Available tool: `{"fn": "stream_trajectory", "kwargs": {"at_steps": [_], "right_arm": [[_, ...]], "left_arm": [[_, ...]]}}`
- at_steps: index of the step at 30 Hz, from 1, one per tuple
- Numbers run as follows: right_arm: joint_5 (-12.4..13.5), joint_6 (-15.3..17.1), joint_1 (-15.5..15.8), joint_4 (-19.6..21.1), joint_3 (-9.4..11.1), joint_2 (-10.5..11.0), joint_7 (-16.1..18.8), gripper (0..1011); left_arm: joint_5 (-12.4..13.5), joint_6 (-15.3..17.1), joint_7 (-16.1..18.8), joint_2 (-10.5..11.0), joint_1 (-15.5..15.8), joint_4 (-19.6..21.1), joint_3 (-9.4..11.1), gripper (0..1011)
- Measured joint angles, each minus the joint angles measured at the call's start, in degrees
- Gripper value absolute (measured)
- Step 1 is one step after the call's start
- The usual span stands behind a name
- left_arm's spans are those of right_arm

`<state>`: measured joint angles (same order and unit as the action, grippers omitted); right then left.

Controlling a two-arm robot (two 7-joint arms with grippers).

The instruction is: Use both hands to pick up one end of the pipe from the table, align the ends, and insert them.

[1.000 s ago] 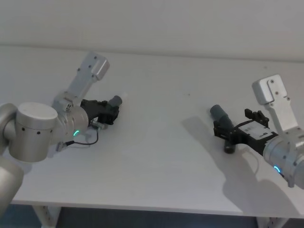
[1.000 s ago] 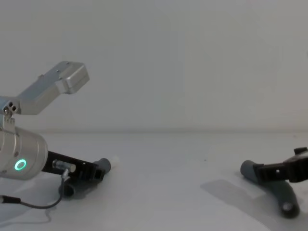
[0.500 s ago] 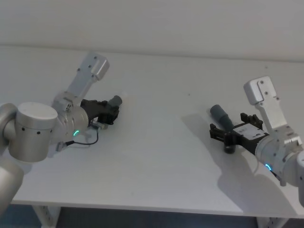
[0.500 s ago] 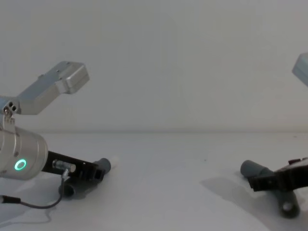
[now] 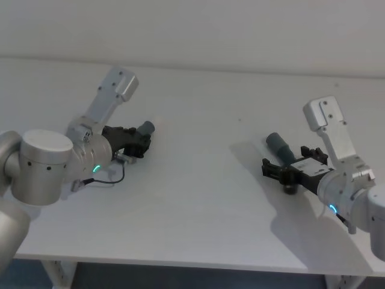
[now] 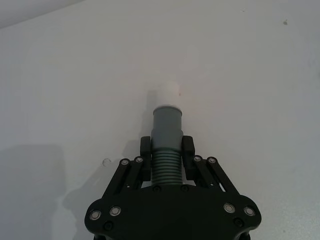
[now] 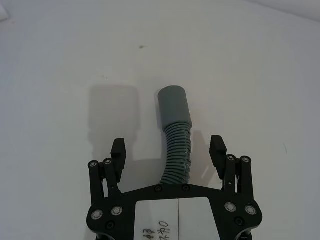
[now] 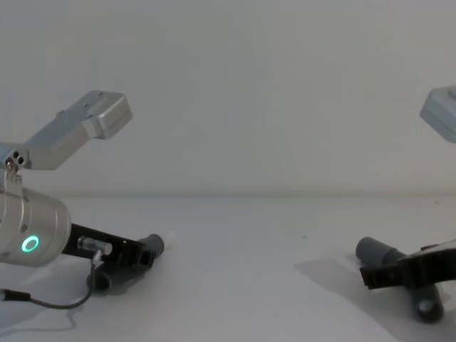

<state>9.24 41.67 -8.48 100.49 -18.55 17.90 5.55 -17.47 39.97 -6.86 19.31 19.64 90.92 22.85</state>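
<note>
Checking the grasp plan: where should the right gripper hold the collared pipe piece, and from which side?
By the ribbed middle, behind the collar, coming from the tail end with jaws either side, as the open right gripper straddles it. That narrower stretch likely leaves the collar free for mating.

Bare pale wall; tiny dark speck

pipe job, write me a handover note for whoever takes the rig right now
Left gripper: shut on the ribbed middle of the white-tipped piece, low at the table's left side.
Right gripper: open, fingers either side of the socket piece, not touching it; that piece lies on the table at the right.
Done: one piece grasped.
Left: close the right fingers, lift both pieces, line up white tip and socket, push together.
</note>
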Motion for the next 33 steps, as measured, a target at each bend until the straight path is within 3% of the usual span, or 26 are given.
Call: {"fn": "stream_trajectory", "kwargs": {"at_steps": [22, 33], "right_arm": [[0.0, 4.1, -1.5, -1.8, 1.2, -2.9, -0.8, 997], [0.1, 4.7, -1.7, -2.1, 1.4, -3.5, -0.8, 754]], "left_arm": [[0.0, 0.0, 0.0, 0.0, 0.0, 0.0, 0.0, 351], [0.0, 0.0, 0.0, 0.0, 0.0, 0.0, 0.0, 351]]}}
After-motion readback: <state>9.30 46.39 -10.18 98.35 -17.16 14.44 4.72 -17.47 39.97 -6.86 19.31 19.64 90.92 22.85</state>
